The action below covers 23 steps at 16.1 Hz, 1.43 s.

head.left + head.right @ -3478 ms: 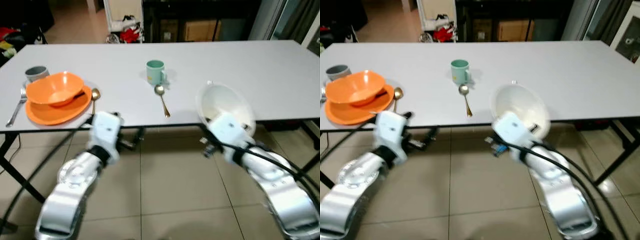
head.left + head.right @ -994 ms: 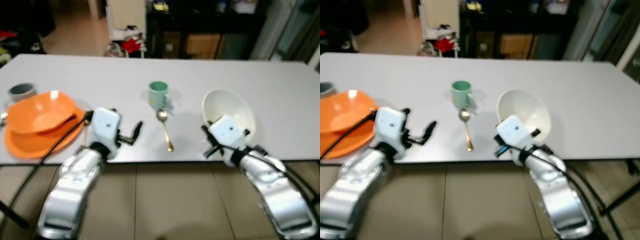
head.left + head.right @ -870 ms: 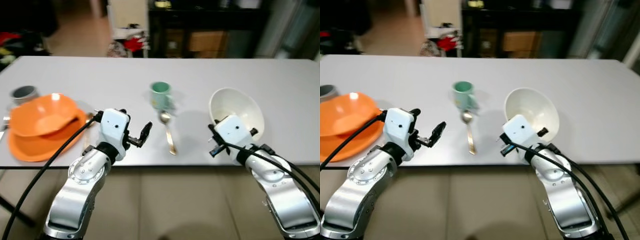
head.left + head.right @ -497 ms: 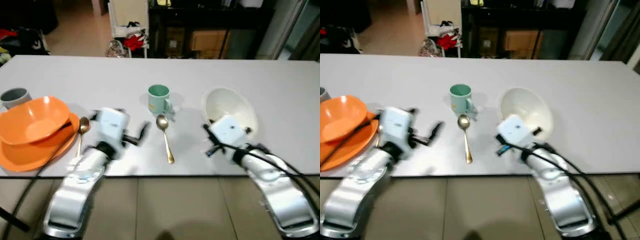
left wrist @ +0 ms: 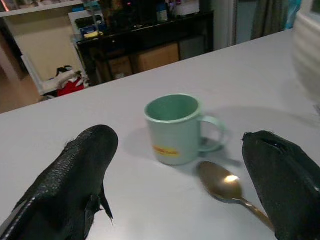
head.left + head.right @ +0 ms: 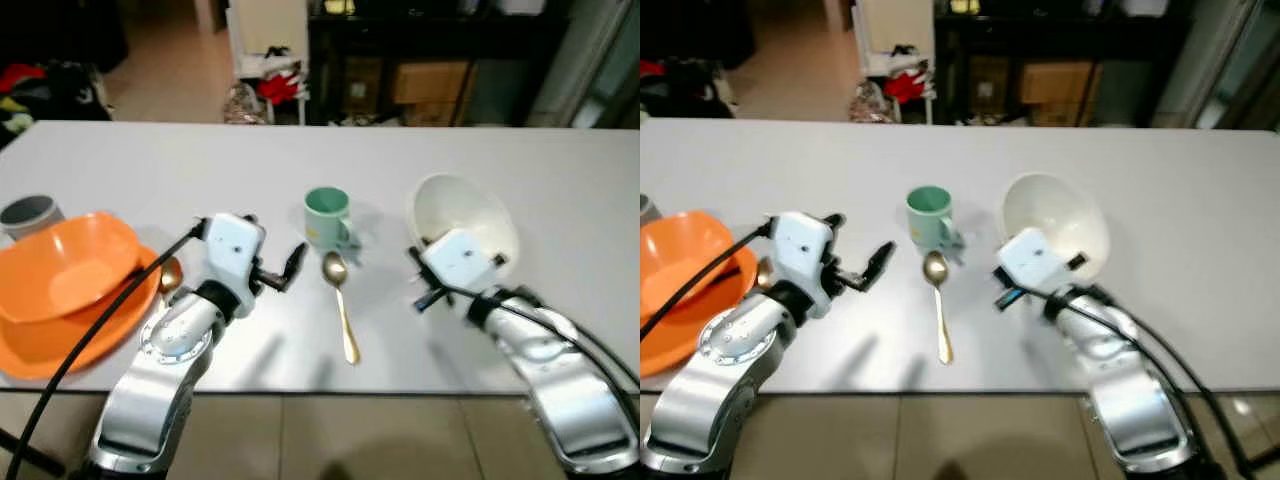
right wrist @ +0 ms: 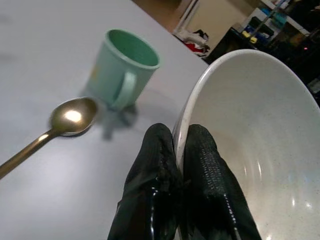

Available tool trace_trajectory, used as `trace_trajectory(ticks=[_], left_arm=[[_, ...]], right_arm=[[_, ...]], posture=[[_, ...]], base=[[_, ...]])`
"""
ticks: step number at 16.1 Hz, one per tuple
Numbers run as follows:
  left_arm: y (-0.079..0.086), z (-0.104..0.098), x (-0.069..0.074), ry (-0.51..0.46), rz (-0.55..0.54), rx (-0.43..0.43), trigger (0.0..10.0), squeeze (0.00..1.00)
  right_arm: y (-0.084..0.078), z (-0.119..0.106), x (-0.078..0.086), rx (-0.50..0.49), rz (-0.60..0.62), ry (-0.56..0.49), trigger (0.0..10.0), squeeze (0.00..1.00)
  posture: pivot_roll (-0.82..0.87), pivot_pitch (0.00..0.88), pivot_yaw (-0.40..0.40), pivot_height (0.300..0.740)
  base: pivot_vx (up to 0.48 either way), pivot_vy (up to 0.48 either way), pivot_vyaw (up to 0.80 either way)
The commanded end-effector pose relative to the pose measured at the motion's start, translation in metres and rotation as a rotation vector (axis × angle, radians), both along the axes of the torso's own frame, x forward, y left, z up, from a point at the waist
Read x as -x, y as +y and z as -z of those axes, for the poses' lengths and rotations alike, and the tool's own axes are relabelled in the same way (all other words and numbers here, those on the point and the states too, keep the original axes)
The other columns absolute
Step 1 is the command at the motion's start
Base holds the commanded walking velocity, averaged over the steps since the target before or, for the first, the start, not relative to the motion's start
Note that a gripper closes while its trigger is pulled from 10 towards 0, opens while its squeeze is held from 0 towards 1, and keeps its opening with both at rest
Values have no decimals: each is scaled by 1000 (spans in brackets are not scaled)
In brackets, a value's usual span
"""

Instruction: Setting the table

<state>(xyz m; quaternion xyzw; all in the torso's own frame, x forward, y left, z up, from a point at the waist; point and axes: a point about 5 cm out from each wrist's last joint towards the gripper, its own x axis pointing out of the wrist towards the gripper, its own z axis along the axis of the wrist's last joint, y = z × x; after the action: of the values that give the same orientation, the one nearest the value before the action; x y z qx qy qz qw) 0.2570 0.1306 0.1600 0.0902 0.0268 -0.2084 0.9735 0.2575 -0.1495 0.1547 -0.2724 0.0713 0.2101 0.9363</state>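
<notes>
**Head view: bowl is coming in over the table, left gripper is lining up on the mug**

I'm comparing with the frames from a few seconds back, where both arms were hanging off the near edge of the table point(image 6: 560, 200) and the white bowl point(image 6: 470, 215) was barely past that edge. Now I'm seeing both arms reaching in over the tabletop, and the whole scene sitting lower in frame, so I'm reading most of that as the robot stepping up and leaning in.

I'm holding the bowl with the right gripper point(image 7: 181, 150), its two fingers pressed together on the near rim, one inside and one outside. The bowl is riding tilted at about 3 o'clock from the green mug point(image 6: 327, 216), near it but not touching. I can't tell from these views whether its base is resting on the table yet.

I'm keeping the left gripper point(image 5: 180, 165) spread wide with nothing between the fingers, pointing at the mug from about 8 o'clock. A gold spoon point(image 6: 341, 305) is lying just at 6 o'clock of the mug, bowl end toward it.

Over at 9 o'clock, the orange bowl point(image 6: 65, 275) is sitting on its orange plate point(image 6: 40, 345), with a grey cup point(image 6: 27, 212) behind.

My judgement: the second place setting is taking shape, and setting the white bowl down is coming next.
</notes>
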Motion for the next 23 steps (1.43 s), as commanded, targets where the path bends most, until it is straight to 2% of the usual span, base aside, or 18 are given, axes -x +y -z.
trace_trajectory(ticks=[1,9,11,15,21,23], left_arm=[[9,-1,-1,0,-27,-17,10000,0],[6,-1,1,-10,14,-18,10000,0],[4,-2,4,-3,74,-27,10000,0],[-7,0,12,37,235,-47,10000,0],[-16,-4,20,108,456,-61,10000,0],[-18,-3,24,136,499,-56,10000,0]], right_arm=[[8,-9,-1,-15,-34,-45,10000,0],[9,-7,-1,8,-62,-28,10000,0],[2,-1,-6,81,-66,8,10000,0],[-8,3,-24,117,-72,80,10000,0],[-16,11,-51,192,-207,188,10000,0],[-15,13,-56,227,-264,212,10000,0]], posture=[[83,0,4,740],[90,0,-4,740],[93,0,-7,740],[96,0,1,740],[88,0,22,740],[88,0,22,740]], base=[[341,0,0],[292,0,0],[0,0,0],[0,0,0],[0,0,0],[0,0,0]])
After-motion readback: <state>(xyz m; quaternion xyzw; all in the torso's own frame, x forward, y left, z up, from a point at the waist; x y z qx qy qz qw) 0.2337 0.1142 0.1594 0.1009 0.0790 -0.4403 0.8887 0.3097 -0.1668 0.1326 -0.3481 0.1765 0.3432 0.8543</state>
